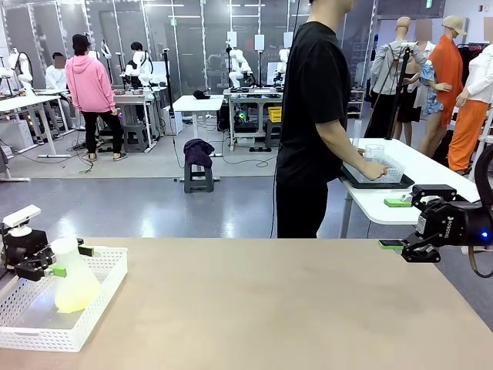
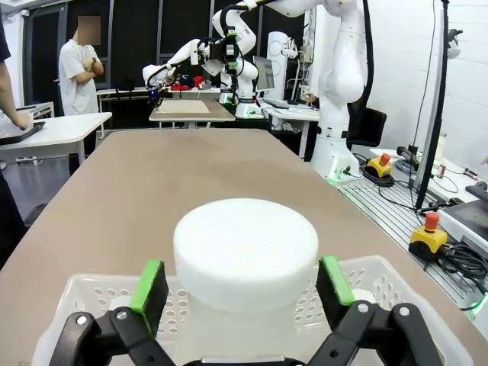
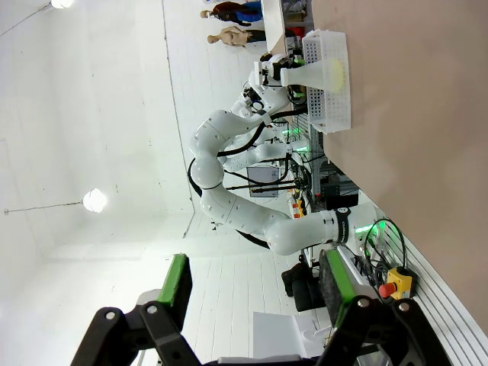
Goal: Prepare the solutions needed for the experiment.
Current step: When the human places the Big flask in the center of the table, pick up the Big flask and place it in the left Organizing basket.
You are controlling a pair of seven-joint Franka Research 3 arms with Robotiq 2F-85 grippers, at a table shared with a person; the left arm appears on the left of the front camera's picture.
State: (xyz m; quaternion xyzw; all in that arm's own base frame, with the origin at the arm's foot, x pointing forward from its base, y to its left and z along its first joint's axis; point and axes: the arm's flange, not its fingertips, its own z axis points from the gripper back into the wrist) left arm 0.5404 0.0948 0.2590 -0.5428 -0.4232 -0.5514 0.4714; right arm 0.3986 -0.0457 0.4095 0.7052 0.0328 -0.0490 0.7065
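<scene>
i see the left tool (image 1: 60,260) at the counter's (image 1: 262,308) near-left corner, its green pads (image 2: 149,284) spread wide on either side of the neck of a frosted flask (image 1: 71,279), with a gap showing on both sides, so nothing is gripped. in the left wrist view the flask's white round cap (image 2: 245,252) sits right between the pads without touching either. the flask stands upright inside a white perforated basket (image 1: 98,299) that rests at the counter's left edge, close to the near edge. the solutions (image 1: 77,294) are a small pool of pale yellow-green liquid in the flask's wide bottom, seen through the plastic.

my right tool (image 1: 394,245) hangs at the counter's right edge, near the far-right corner, above the surface and well apart from the basket. its fingers (image 3: 177,284) stand wide with nothing between them; from the right wrist view i look along them toward the far-off basket (image 3: 329,80) and flask (image 3: 316,72).

beyond the far edge a person in black (image 1: 312,116) stands side-on at a white table (image 1: 431,177), a hand (image 1: 374,171) on a dark tray (image 1: 348,176) holding clear labware (image 1: 377,158).
</scene>
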